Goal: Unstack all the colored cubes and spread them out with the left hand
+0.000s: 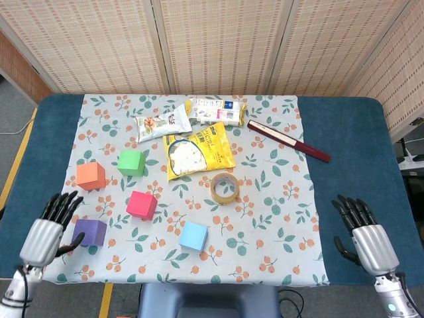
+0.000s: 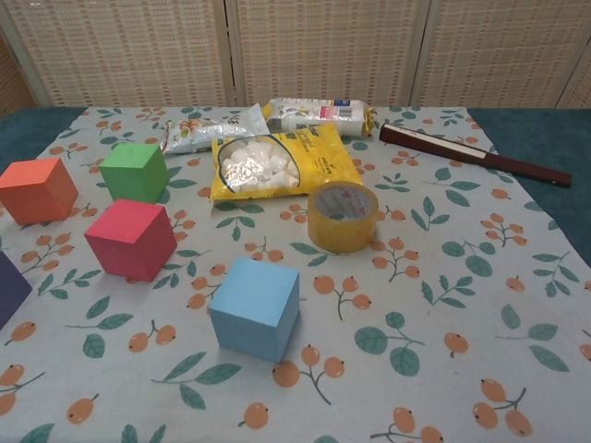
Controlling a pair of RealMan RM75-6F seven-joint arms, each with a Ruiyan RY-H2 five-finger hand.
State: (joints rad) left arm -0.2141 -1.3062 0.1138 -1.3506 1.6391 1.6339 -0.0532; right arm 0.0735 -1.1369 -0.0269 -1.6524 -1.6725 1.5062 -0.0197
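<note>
Several colored cubes lie apart on the flowered cloth. The orange cube (image 1: 91,175) (image 2: 38,189) stands alone at the left, free of any hand. The green cube (image 1: 131,161) (image 2: 135,172) is to its right, the pink cube (image 1: 142,205) (image 2: 131,239) nearer the middle. The purple cube (image 1: 89,232) (image 2: 7,288) is at the front left and the light blue cube (image 1: 193,236) (image 2: 256,307) at the front. My left hand (image 1: 46,230) is open, fingers spread, just left of the purple cube. My right hand (image 1: 363,234) hovers open above the blue table at the front right.
A yellow tape roll (image 1: 224,187) (image 2: 343,216) lies right of the pink cube. A yellow snack bag (image 1: 197,150), two more packets (image 1: 161,124) (image 1: 216,110) and a dark red folded fan (image 1: 288,140) lie at the back. The cloth's left edge (image 1: 69,165) borders blue table.
</note>
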